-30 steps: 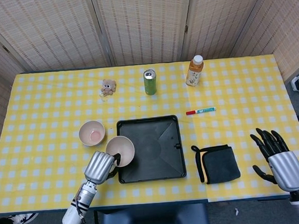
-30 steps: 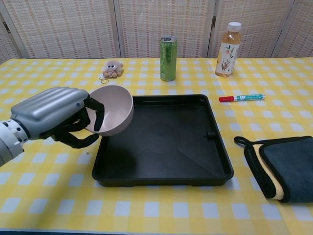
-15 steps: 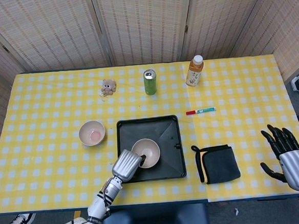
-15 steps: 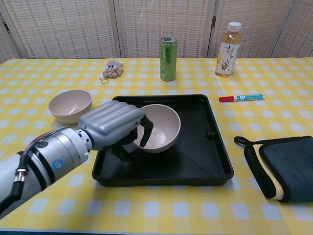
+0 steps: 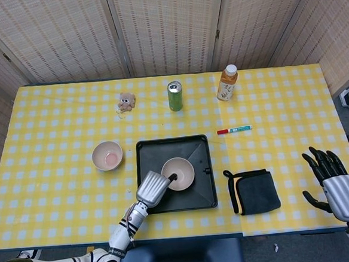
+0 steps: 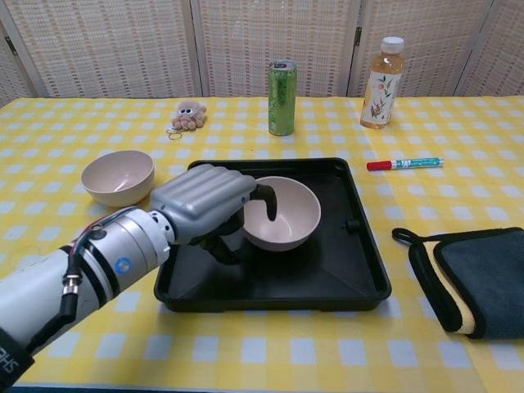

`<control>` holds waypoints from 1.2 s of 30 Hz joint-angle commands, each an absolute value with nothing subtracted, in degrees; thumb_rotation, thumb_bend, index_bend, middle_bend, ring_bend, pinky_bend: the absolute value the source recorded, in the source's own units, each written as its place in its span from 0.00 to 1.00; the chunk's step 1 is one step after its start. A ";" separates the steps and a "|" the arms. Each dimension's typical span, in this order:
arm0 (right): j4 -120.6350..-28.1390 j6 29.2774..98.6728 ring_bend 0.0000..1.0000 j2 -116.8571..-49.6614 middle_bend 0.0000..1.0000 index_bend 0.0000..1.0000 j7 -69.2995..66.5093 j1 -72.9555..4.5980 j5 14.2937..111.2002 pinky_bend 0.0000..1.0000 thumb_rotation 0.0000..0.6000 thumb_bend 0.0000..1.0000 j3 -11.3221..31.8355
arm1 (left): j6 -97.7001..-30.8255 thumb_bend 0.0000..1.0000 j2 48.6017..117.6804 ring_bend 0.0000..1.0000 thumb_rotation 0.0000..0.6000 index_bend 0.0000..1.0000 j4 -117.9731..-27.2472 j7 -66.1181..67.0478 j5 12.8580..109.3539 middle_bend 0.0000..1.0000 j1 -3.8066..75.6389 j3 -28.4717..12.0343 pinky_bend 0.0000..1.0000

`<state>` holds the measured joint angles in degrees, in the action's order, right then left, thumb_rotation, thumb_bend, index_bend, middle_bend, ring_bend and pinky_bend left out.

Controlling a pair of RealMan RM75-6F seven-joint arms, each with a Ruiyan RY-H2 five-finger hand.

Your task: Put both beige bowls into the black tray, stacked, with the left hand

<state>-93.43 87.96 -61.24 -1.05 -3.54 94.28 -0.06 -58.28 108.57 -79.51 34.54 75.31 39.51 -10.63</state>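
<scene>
- Bowl, beige [image 6: 282, 214]: sat upright inside the black tray [image 6: 360, 278], toward its middle, held at the near-left rim by the left hand [image 6: 205, 205], one finger [image 6: 268, 199] hooked over the rim into the bowl.
- Second bowl, beige [image 6: 118, 176]: stood on the table left of the tray, apart from it, pinkish inside in the head view.
- Right hand [image 5: 334, 183]: hung at the table's right edge, fingers spread, holding nothing.
- Surface: table under a yellow-and-white checked cloth [image 5: 53, 109].
- Also on the cloth: green can [image 5: 175, 96] and tea bottle [image 5: 227, 83] toward the far edge; small plush toy [image 5: 125, 101] left of the can; red-capped marker [image 5: 234, 129] just right of the tray; dark folded cloth [image 5: 255, 191] near the tray's right side.
- Room: woven folding screens [image 5: 167, 29] stood behind the table.
- Change from one second earlier: the held bowl had been tilted in the air over the tray's left edge; it had since come to the tray floor, level. The right hand had shifted slightly.
</scene>
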 commanded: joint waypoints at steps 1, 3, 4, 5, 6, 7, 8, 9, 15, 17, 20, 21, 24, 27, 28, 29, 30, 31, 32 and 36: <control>-93.43 88.09 0.00 -61.21 0.00 0.00 -1.13 -3.50 94.41 0.00 1.00 0.31 -0.07 | -59.38 0.27 108.04 0.99 1.00 0.22 -80.25 34.40 75.83 1.00 39.37 -10.27 1.00; -93.35 88.22 0.00 -61.19 0.00 0.00 -1.18 -3.44 94.55 0.00 1.00 0.31 -0.10 | -60.77 0.27 107.20 0.99 1.00 0.20 -81.67 34.48 76.40 1.00 38.98 -10.07 1.00; -93.34 88.19 0.00 -61.18 0.00 0.00 -1.20 -3.46 94.60 0.00 1.00 0.31 -0.13 | -61.49 0.27 106.68 0.99 1.00 0.19 -82.48 34.58 76.74 1.00 38.74 -9.96 1.00; -93.33 88.07 0.00 -61.18 0.00 0.00 -1.18 -3.49 94.68 0.00 1.00 0.31 -0.19 | -62.32 0.27 105.74 0.99 1.00 0.19 -83.67 34.82 77.17 1.00 38.39 -9.71 1.00; -93.38 87.91 0.00 -61.16 0.00 0.00 -1.12 -3.54 94.79 0.00 1.00 0.31 -0.30 | -62.78 0.27 104.87 0.99 1.00 0.20 -84.65 35.05 77.23 1.00 38.08 -9.53 1.00; -93.49 87.75 0.00 -61.12 0.00 0.00 -1.08 -3.58 94.96 0.00 1.00 0.31 -0.43 | -63.11 0.27 104.00 0.99 1.00 0.20 -85.70 35.18 76.93 1.00 37.71 -9.46 1.00; -93.68 87.65 0.00 -61.04 0.00 0.00 -1.10 -3.62 95.32 0.00 1.00 0.31 -0.64 | -63.43 0.27 102.86 0.99 1.00 0.21 -87.05 35.16 76.29 1.00 37.22 -9.49 1.00; -93.79 87.73 0.00 -61.00 0.00 0.00 -1.07 -3.61 95.66 0.00 1.00 0.31 -0.77 | -63.66 0.27 102.02 0.99 1.00 0.21 -87.89 35.27 75.74 1.00 36.90 -9.57 1.00; -93.85 89.01 0.00 -61.03 0.00 0.00 -0.61 -3.13 97.42 0.00 1.00 0.31 -1.35 | -66.60 0.30 97.84 1.00 1.00 0.32 -90.08 34.35 75.53 1.00 34.78 -9.04 1.00; -93.76 89.14 0.00 -61.09 0.00 0.00 -0.47 -3.07 97.64 0.00 1.00 0.31 -1.42 | -67.48 0.35 96.84 1.00 1.00 0.37 -89.40 32.61 75.93 1.00 33.84 -8.35 1.00; -93.75 88.91 0.00 -61.20 0.00 0.00 -0.16 -3.12 97.73 0.00 1.00 0.31 -1.52 | -68.43 0.38 95.45 1.00 1.00 0.40 -87.67 31.06 75.47 1.00 32.80 -8.25 1.00; -93.78 88.92 0.00 -61.23 0.00 0.00 0.00 -3.10 97.75 0.00 1.00 0.31 -1.51 | -68.57 0.39 94.98 1.00 1.00 0.42 -87.21 30.69 75.22 1.00 32.59 -8.35 1.00; -93.93 89.01 0.00 -61.36 0.00 0.00 0.41 -3.08 97.68 0.00 1.00 0.31 -1.39 | -68.43 0.42 93.57 1.00 1.00 0.44 -85.74 29.56 74.38 1.00 31.94 -8.21 1.00; -94.03 88.55 0.00 -61.39 0.00 0.00 0.61 -3.21 97.26 0.00 1.00 0.31 -1.29 | -67.99 0.43 93.05 1.00 1.00 0.44 -84.10 28.47 73.50 1.00 31.66 -8.25 1.00; -94.07 88.39 0.00 -61.41 0.00 0.00 0.71 -3.26 97.10 0.00 1.00 0.31 -1.24 | -67.76 0.44 92.98 1.00 1.00 0.44 -83.47 28.13 73.11 1.00 31.64 -8.36 1.00; -94.14 88.20 0.00 -61.43 0.00 0.00 0.88 -3.30 96.90 0.00 1.00 0.31 -1.19 | -67.35 0.44 92.96 1.00 1.00 0.44 -82.57 27.61 72.68 1.00 31.71 -8.52 1.00; -94.22 88.08 0.00 -61.42 0.00 0.00 0.96 -3.33 96.76 0.00 1.00 0.31 -1.16 | -67.08 0.44 92.99 1.00 1.00 0.43 -81.89 27.29 72.45 1.00 31.76 -8.58 1.00; -94.31 87.97 0.00 -61.40 0.00 0.00 0.98 -3.35 96.64 0.00 1.00 0.31 -1.14 | -66.81 0.44 93.06 1.00 1.00 0.43 -80.97 27.04 72.15 1.00 31.79 -8.61 1.00; -94.35 87.95 0.00 -61.40 0.00 0.00 1.01 -3.36 96.58 0.00 1.00 0.31 -1.11 | -66.71 0.44 93.17 1.00 1.00 0.42 -80.24 26.91 71.95 1.00 31.77 -8.61 1.00; -94.38 87.85 0.00 -61.40 0.00 0.00 1.28 -3.30 96.07 0.00 1.00 0.31 -0.94 | -65.81 0.44 93.72 1.00 1.00 0.42 -77.47 25.63 70.91 1.00 31.75 -8.70 1.00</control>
<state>-94.37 87.89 -61.40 1.23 -3.31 96.13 -0.98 -66.30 93.47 -78.28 26.22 71.44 31.74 -8.61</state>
